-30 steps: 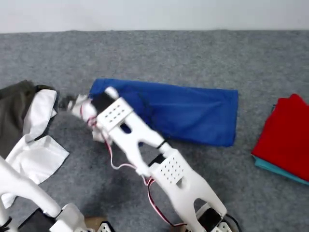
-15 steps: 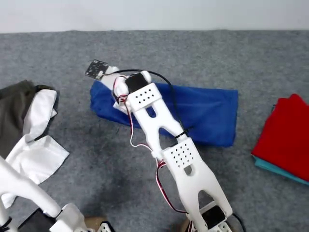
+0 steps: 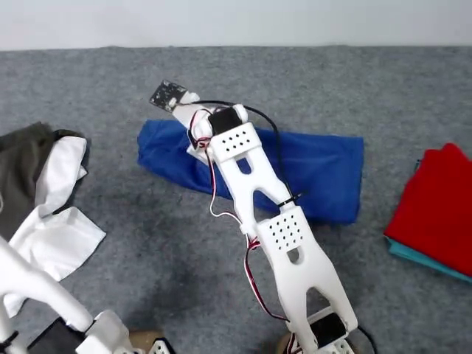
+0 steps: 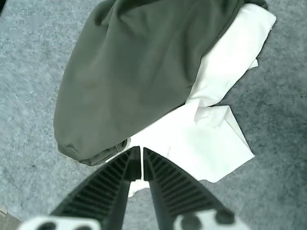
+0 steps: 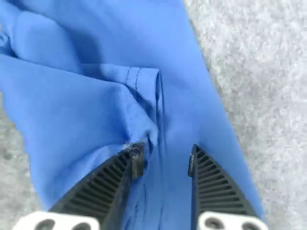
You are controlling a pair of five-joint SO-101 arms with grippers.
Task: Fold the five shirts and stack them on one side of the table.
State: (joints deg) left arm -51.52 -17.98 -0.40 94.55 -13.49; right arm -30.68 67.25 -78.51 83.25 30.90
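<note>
Blue shirt [image 3: 317, 173]: table centre; long axis left to right
Right end effector [image 5: 163, 160]: spread; directly over shirt's left end; nearer arm
Left end effector [image 4: 142, 163]: pressed together; over olive shirt [image 4: 144, 67], far left

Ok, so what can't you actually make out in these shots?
High view: the right arm covers part of the blue shirt.
High view: the red shirt hides most of the teal shirt; the frame edge cuts both.
High and left wrist views: the dark green shirt runs past the edge.
</note>
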